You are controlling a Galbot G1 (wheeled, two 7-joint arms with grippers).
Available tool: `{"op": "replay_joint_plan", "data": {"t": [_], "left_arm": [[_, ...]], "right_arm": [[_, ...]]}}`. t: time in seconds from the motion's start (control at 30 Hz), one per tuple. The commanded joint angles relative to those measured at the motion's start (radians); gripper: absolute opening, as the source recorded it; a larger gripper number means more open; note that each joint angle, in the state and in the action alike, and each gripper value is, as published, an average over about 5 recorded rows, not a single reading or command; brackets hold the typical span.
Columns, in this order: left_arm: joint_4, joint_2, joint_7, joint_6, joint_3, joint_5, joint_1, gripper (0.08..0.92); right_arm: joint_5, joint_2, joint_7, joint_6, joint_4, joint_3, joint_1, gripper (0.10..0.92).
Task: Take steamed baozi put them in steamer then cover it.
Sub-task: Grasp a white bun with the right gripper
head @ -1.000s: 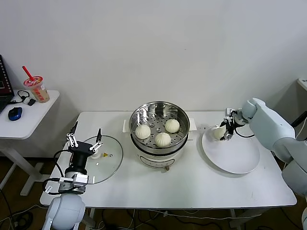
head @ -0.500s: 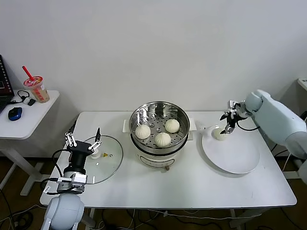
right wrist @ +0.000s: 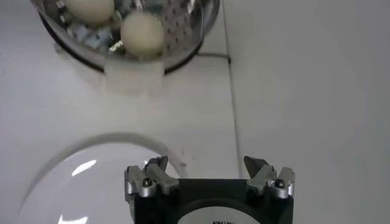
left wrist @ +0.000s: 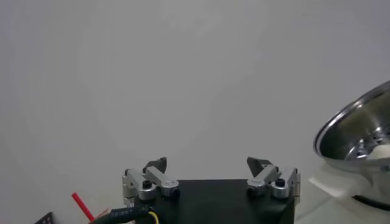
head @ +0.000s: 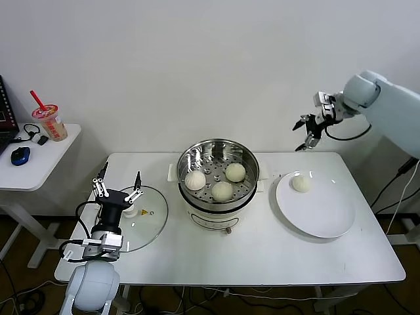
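Baozi on plate, well below open right gripper.

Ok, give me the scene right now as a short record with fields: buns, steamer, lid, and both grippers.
baozi in steamer: three, on the perforated tray
baozi on plate: one, near the far rim of the white plate
steamer: uncovered, centre of table
glass lid: flat on the table, to the steamer's left
left gripper: open, empty, above the lid
right gripper: open, empty, raised above the plate's far edge
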Motion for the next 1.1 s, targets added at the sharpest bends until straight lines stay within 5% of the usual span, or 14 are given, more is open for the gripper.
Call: {"op": "replay_joint_plan", "data": {"t": [0.03, 0.63, 1.1], "left_arm": [[0.0, -0.004, -0.009, 0.007, 0.002, -0.011, -0.006, 0.823], [-0.034, -0.002, -0.001, 0.078, 0.026, -0.253, 0.0, 0.823], [-0.013, 0.03, 0.073, 0.063, -0.116, -0.396, 0.068, 0.823]], "right_arm": [[0.281, 0.092, 0.005, -0.095, 0.283, -0.188, 0.271, 0.823], [0.416, 0.372, 0.039, -0.134, 0.218, -0.315, 0.211, 0.823], [0.435, 0.542, 0.03, -0.115, 0.064, -0.386, 0.118, 0.823]]}}
